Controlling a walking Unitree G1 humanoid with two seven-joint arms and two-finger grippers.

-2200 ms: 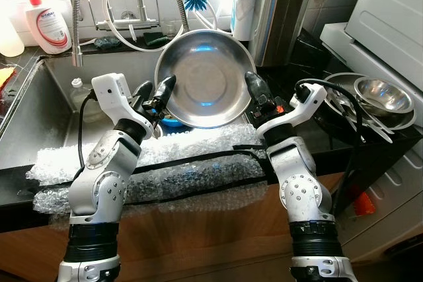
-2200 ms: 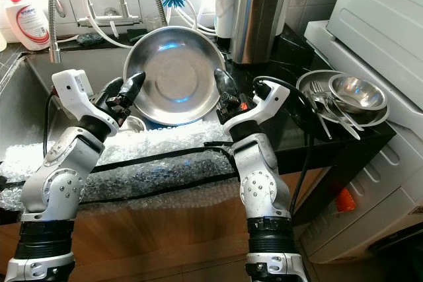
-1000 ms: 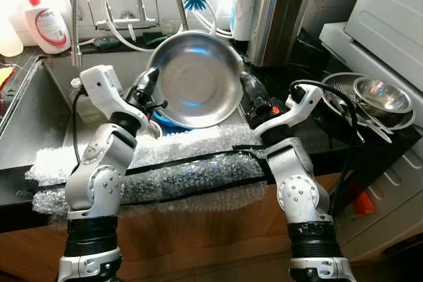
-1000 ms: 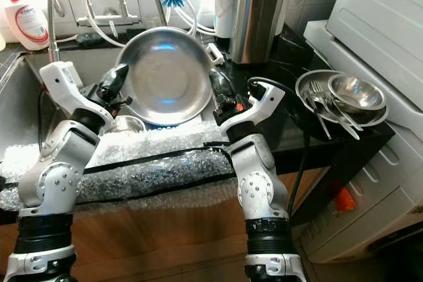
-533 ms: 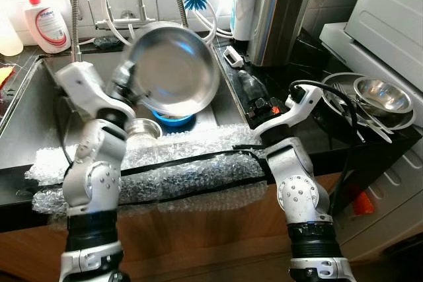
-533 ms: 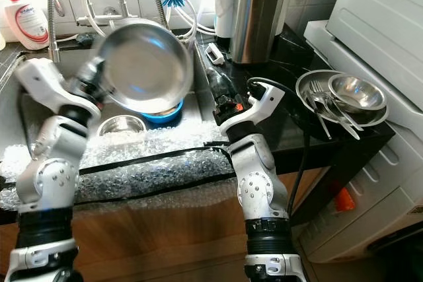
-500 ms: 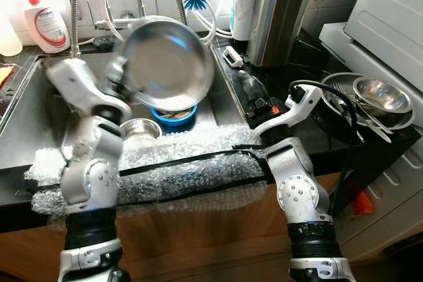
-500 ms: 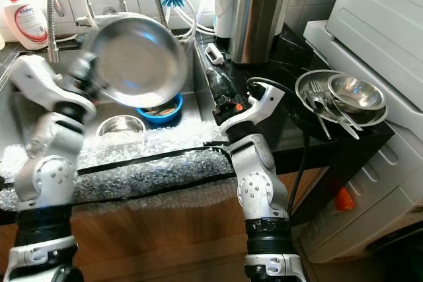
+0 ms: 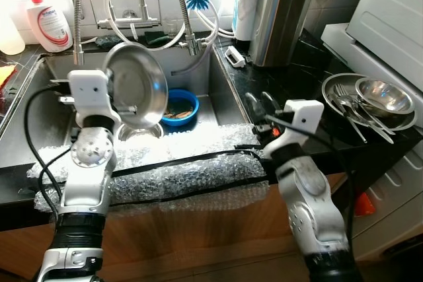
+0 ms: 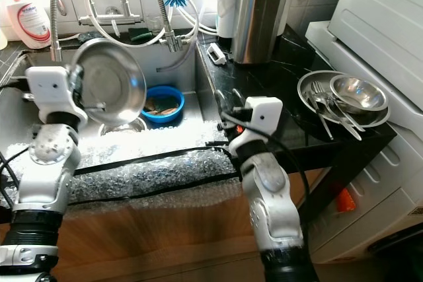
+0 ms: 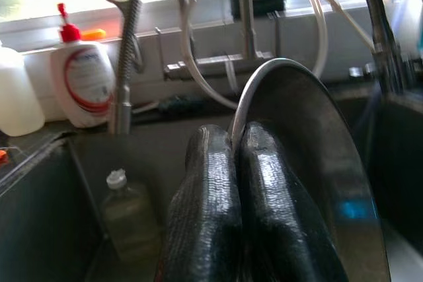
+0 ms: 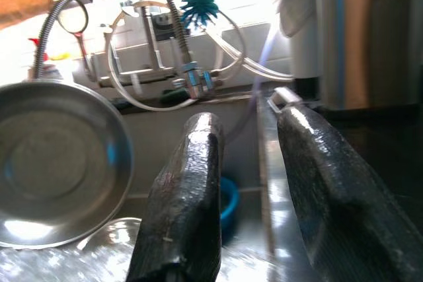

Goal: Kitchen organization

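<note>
While the large round stainless steel pan (image 9: 135, 85) hangs on edge above the steel kitchen sink (image 9: 39, 120), the left gripper (image 11: 232, 163) has its two black fingers pressed together on the pan's thin rim, a pinch that seems chosen so the dish can be carried upright and clear of the blue bowl (image 9: 178, 107) and small steel bowl (image 10: 122, 125) lying in the basin. The left arm is bent upward, wrist raised over the bubble-wrapped counter edge (image 9: 185, 163). The right gripper (image 12: 248, 156) hovers over the black counter beside the sink, fingers parted and empty, its forearm angled toward the basin.
</note>
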